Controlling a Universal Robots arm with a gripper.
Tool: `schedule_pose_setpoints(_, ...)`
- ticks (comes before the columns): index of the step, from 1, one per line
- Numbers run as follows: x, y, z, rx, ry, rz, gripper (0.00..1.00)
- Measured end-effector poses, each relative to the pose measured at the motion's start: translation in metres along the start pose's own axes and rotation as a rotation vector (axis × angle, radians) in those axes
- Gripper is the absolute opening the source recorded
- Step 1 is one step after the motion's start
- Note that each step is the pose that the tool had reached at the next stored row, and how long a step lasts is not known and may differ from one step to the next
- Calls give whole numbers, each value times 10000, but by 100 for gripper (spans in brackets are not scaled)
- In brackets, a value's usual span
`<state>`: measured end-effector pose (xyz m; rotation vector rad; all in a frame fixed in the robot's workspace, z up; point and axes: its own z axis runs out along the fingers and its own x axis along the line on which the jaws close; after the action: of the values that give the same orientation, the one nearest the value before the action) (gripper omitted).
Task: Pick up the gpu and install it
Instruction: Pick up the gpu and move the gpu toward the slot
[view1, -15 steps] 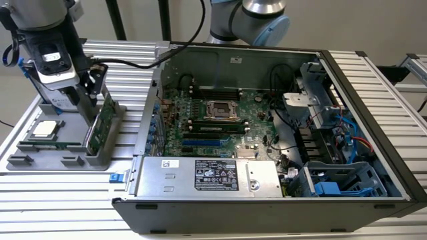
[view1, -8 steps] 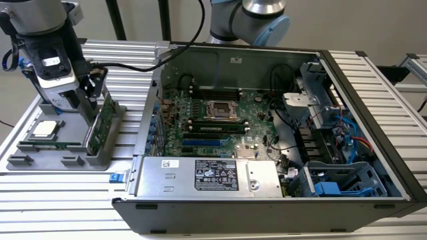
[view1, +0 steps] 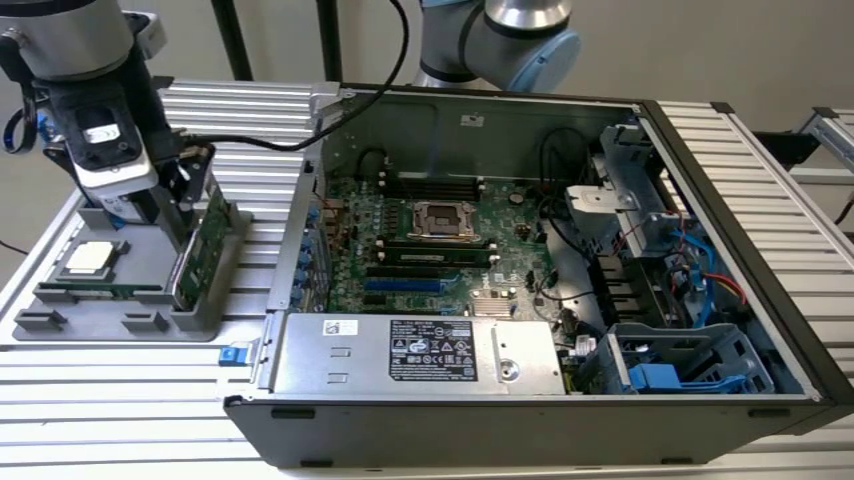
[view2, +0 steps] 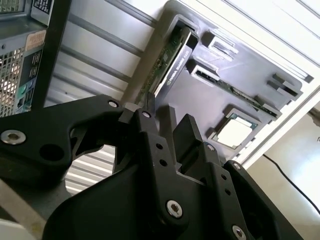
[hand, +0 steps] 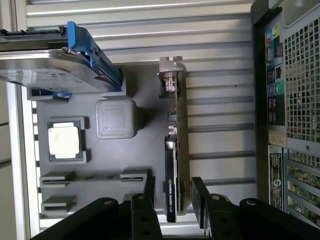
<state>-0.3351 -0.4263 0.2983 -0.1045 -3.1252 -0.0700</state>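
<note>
The gpu (view1: 203, 245) stands on its long edge in a slot of the grey holder tray (view1: 80, 322) at the exterior view's left, green board showing. In the first wrist view the gpu (hand: 177, 125) has its silver end bracket at the far end and its black cooler face to one side. My gripper (view1: 176, 205) is lowered over it and open. Its fingertips (hand: 200, 192) straddle the card's near end with a small gap on each side, gripper (hand: 175, 186). The second wrist view shows the gpu (view2: 167, 60) beyond my gripper (view2: 167, 117).
The open computer case (view1: 747, 200) lies at the exterior view's right, with the motherboard (view1: 441, 255) and its blue slots (view1: 400, 284) exposed. The tray also holds a square silver CPU chip (hand: 64, 140) and a hard drive in a blue frame (hand: 55, 70). Ribbed metal table (view1: 120, 400) underneath.
</note>
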Motion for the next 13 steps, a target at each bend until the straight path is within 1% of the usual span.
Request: schedule_pose_setpoints(13, -2, -14, 115, 0, -1, 42, 100)
